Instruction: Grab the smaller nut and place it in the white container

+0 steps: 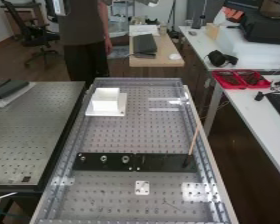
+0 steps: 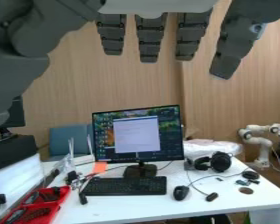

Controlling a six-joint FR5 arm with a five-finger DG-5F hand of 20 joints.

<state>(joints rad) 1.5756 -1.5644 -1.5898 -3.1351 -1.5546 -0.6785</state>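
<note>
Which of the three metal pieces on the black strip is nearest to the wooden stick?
The rightmost metal piece in the high view; the middle piece and left piece lie farther from the stick.

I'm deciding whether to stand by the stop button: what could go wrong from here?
The nuts sit close together on the black strip, so the hand might take or nudge the wrong one. The stick leaning up from that strip could get knocked. A nut released beside the container might bounce off onto the bench.
</note>
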